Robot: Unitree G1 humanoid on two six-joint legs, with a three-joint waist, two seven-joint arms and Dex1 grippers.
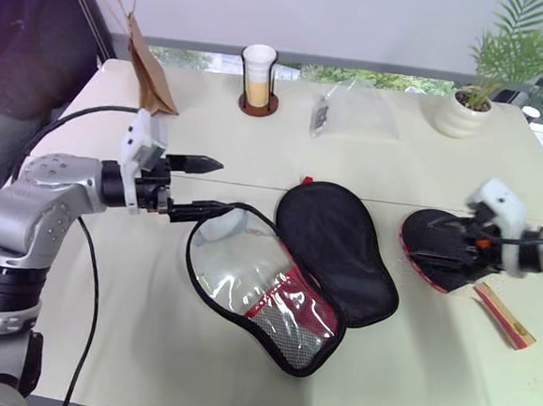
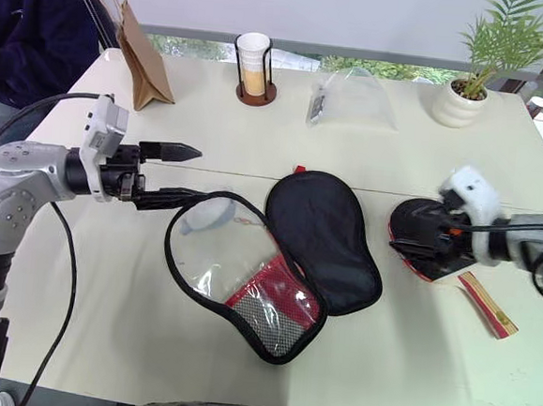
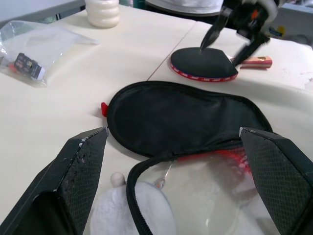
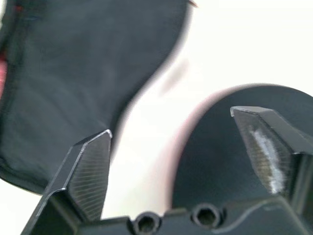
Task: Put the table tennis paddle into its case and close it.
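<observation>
Cream table (image 1: 239,379) holds the open case (image 1: 295,261) at centre, a white fuzzy lump (image 1: 221,225) at its 10 o'clock edge. Paddle (image 1: 436,258) lies at 3 o'clock, apart from the case, bare tabletop between. Left gripper (image 1: 197,188) hovers wide by the lump; right gripper (image 3: 230,41) spreads wide above the paddle. Cup (image 1: 258,75), paper bag (image 1: 150,67), plastic bag (image 1: 354,111) and plant (image 1: 478,88) line the 12 o'clock edge.

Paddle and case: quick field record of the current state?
paddle: table tennis paddle flat on the table, outside the case
case: case unzipped, lying spread open, empty
left pincer: left pincer open, at the case's left edge
right pincer: right pincer open over the paddle blade, holding nothing
step left: insert paddle, zip shut
</observation>
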